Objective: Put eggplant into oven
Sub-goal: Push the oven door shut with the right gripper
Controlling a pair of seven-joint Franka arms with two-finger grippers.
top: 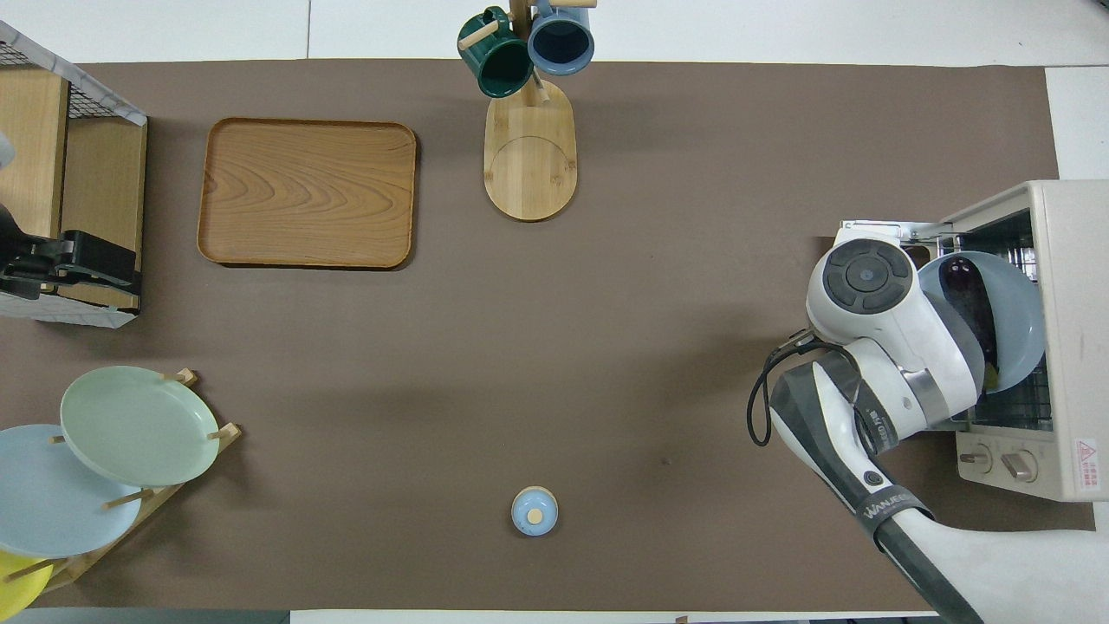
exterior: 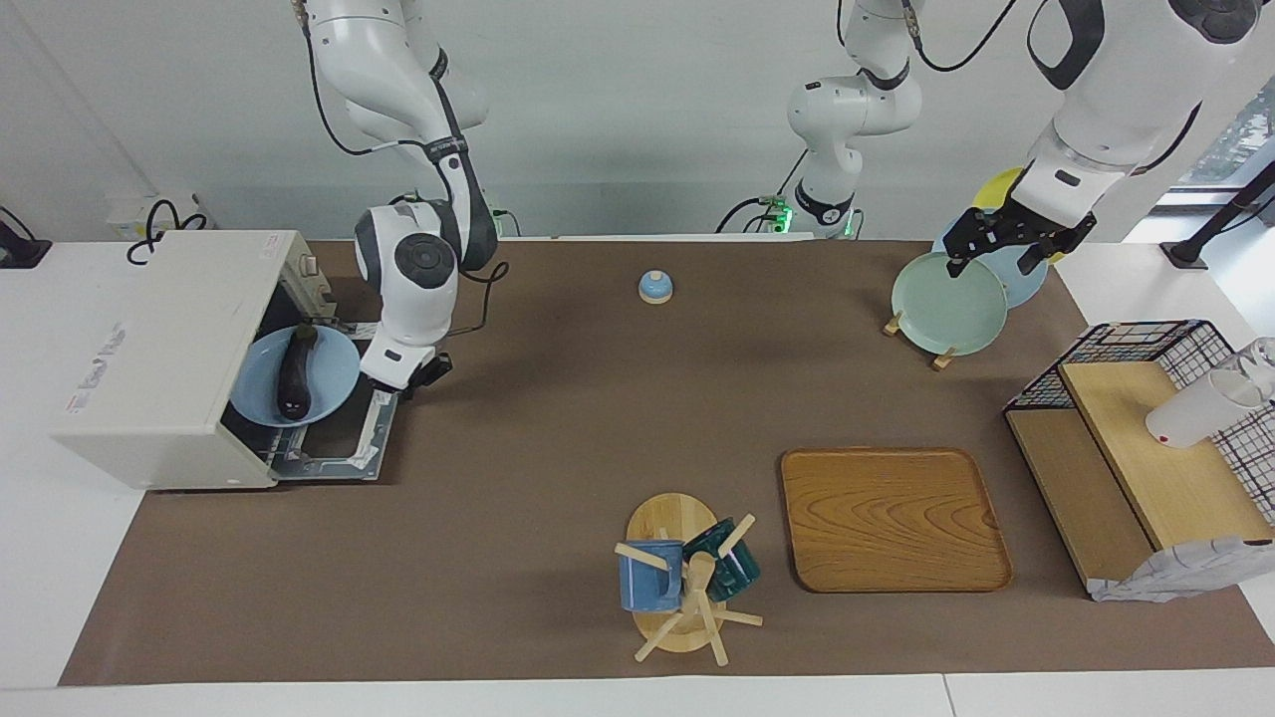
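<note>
The dark purple eggplant (exterior: 296,370) lies on a light blue plate (exterior: 334,373) on the rack in the mouth of the cream-white oven (exterior: 149,349). The oven's door (exterior: 339,443) is dropped open onto the table. The eggplant (top: 970,299), plate (top: 1022,321) and oven (top: 1070,329) also show in the overhead view. My right gripper (exterior: 416,376) is open and empty, just above the door's edge beside the plate and apart from it. In the overhead view its wrist hides it. My left gripper (exterior: 1006,249) waits over the plate rack.
A small blue bell (exterior: 654,287) sits mid-table near the robots. A mug tree (exterior: 682,578) and a wooden tray (exterior: 892,518) lie farther out. A green plate (exterior: 946,304) leans in its rack. A wire shelf (exterior: 1146,448) holds a white cup (exterior: 1195,408).
</note>
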